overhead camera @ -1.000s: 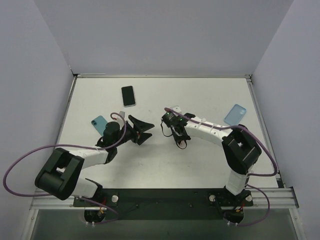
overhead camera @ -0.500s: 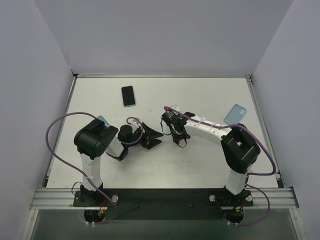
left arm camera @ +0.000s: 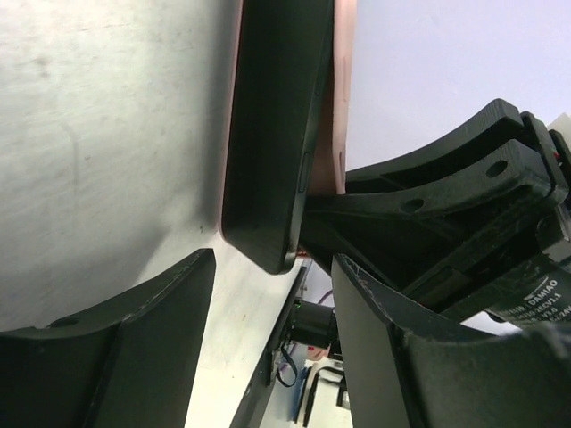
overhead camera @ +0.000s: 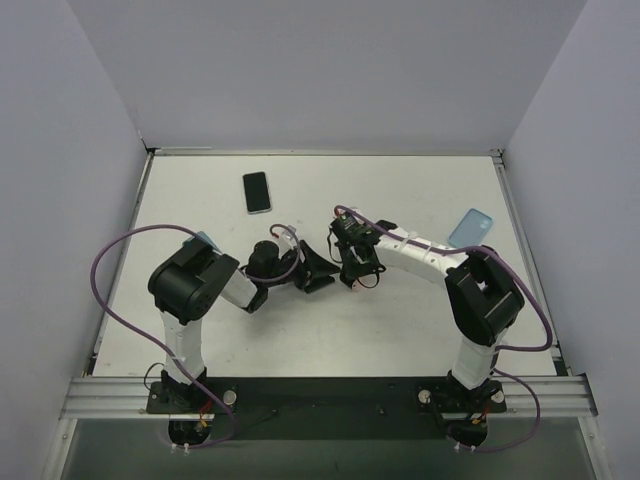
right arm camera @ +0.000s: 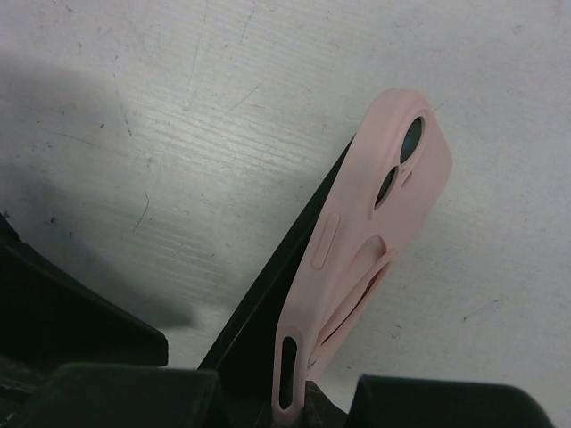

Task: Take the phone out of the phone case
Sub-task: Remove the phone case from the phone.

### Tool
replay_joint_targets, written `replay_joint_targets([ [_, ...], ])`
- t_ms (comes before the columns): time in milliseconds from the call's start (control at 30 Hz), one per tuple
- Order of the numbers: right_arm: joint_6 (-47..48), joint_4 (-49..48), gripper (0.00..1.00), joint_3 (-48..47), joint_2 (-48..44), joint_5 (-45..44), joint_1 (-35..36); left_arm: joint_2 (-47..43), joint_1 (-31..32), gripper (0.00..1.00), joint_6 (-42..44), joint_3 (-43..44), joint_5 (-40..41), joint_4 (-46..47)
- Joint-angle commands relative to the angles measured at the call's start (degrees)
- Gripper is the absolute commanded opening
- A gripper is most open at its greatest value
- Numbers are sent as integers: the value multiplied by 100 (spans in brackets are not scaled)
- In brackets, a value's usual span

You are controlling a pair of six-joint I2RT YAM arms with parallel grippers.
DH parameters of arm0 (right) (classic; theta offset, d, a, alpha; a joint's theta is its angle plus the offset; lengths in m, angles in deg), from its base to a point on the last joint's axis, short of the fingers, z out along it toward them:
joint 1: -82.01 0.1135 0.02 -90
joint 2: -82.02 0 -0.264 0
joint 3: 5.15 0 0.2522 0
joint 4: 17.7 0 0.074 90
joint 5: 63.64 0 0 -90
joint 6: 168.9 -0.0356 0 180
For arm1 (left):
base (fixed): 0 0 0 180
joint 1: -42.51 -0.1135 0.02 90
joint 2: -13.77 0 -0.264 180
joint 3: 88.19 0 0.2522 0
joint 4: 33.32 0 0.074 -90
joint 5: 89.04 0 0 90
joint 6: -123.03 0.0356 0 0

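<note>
My right gripper [right arm camera: 287, 403] is pinched tight on the bottom of the pink case [right arm camera: 361, 259] and holds it up on its edge. The black phone [left arm camera: 277, 134] is peeling out of the case along one side. My left gripper [left arm camera: 272, 267] is open, and the phone's corner sits between its jaws without touching them. A second ago this hand was farther left and open wider.

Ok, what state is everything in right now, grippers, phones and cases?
pink case: clamped by the right gripper, held off the table.
cased phone: one end peeled out of the pink case, other end in it.
left gripper: open, fingers either side of the phone's free corner.
right gripper: shut on the pink case.
bare phone: flat on the table.
blue case: flat on the table.
teal case: partly hidden by the left arm.
</note>
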State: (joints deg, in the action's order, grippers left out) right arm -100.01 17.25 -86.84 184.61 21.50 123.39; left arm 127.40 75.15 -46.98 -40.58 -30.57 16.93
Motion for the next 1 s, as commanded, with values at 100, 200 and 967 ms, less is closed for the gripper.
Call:
replay_joint_targets([
  [100,-289,-704,0,359,482,1435,-8,-525,146,63,1354,781,225,-1987],
  [200,-298,-704,0,341,447,1523,-34,-526,207,59,1706,1141,340,-2681],
  [967,-254,-424,0,429,-414,2094,-516,-613,726,0,2683,2521,1140,-5398],
])
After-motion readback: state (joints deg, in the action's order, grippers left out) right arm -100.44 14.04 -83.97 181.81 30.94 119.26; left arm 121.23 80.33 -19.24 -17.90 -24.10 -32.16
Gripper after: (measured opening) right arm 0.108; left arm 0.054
